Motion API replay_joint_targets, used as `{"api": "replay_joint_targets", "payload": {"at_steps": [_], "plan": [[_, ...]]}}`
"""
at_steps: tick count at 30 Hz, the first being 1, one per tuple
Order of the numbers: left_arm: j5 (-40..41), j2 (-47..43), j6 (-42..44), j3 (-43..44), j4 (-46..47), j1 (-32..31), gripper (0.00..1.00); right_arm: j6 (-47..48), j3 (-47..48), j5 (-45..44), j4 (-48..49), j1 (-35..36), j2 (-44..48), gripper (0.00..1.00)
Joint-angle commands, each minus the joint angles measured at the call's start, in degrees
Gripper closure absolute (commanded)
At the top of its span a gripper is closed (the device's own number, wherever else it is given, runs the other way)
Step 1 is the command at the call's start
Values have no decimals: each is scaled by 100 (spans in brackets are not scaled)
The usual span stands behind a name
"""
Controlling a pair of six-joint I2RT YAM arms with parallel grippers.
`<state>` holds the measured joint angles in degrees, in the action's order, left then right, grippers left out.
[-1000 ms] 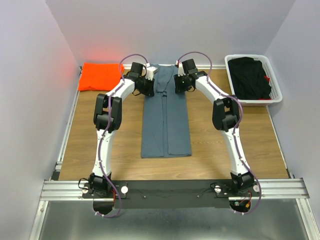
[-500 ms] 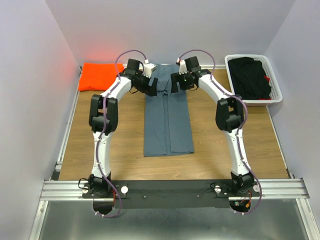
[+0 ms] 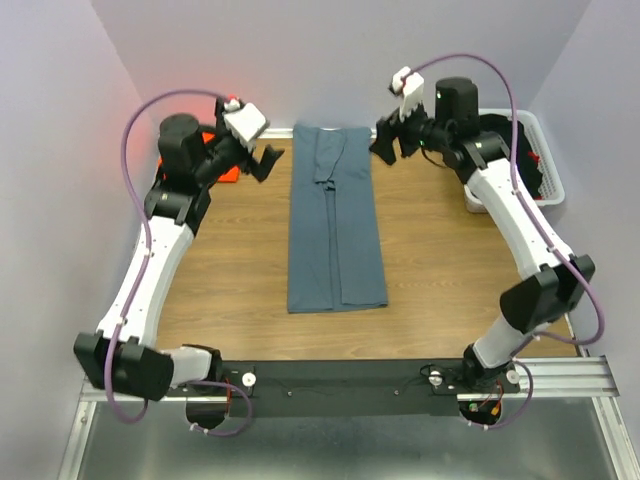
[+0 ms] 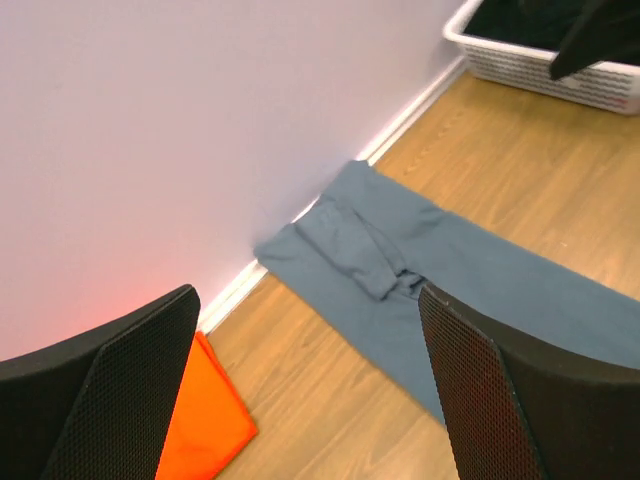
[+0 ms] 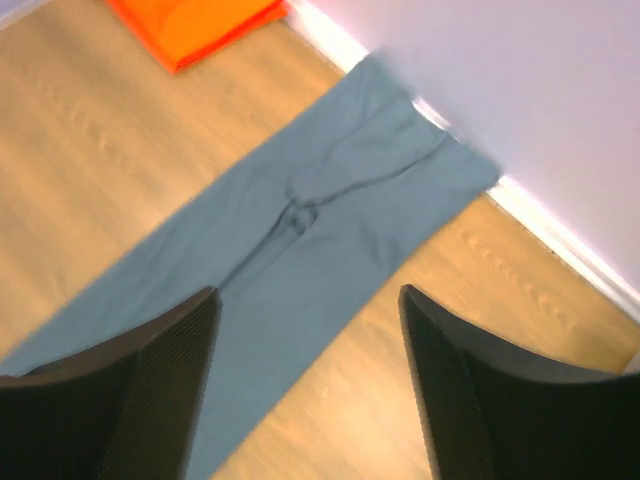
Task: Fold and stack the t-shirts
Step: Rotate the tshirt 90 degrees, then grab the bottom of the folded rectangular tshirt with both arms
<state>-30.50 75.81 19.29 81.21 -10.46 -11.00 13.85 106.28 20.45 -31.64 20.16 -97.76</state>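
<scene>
Blue-grey t-shirt point(image 3: 335, 235) lies flat; left hand point(image 3: 263, 160), right hand point(image 3: 391, 144) gape empty off its edges.

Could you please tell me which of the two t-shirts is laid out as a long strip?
The slate blue-grey t-shirt, stretched lengthwise in the middle; the orange t-shirt is a compact bundle in the far left corner by the wall.

— What lies on the wooden tabletop point(image 3: 450, 250)?
— A slate blue-grey t-shirt point(image 3: 335, 240) (folded into a long strip) down the middle from the far edge; an orange t-shirt point(image 4: 200, 435), far-left corner; a white basket point(image 4: 570, 80), far-right corner.
</scene>
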Motion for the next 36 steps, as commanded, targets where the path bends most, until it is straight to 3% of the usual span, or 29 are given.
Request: {"api": "replay_joint_targets", "payload": {"at_steps": [1, 2, 5, 8, 14, 18, 24, 30, 36], "plan": [[-595, -180, 617, -1018, -293, -33, 2, 1370, -1177, 949, -745, -12, 281, 8], [-1024, -311, 994, -1220, -647, -33, 2, 1584, -1449, 1161, -1061, 5, 605, 0], [-1448, -671, 2286, -2122, -1595, -42, 1, 1840, -2610, 1383, -1186, 101, 1247, 0], [-935, -1267, 3307, -3325, -1749, -533, 1, 2183, -3848, 1261, -1134, 390, 1784, 2], [-89, -2018, 3705, -4727, -1240, -1814, 2, 2570, -5414, 434, -590, 1234, 2156, 7], [333, -1579, 3635, -5027, -1011, -2553, 12, 2737, -5565, 242, -502, 1709, 1743, 16], [413, -1262, 3669, -5141, -756, -2758, 16, 2895, -5925, 65, 8, 2097, 1435, 26], [580, -647, 3722, -5098, -677, -2819, 38, 3080, -6198, -207, 447, 2097, 1198, 34], [536, -620, 3871, -5132, -712, -2854, 39, 3247, -6479, -384, 720, 2097, 1048, 38]]}}
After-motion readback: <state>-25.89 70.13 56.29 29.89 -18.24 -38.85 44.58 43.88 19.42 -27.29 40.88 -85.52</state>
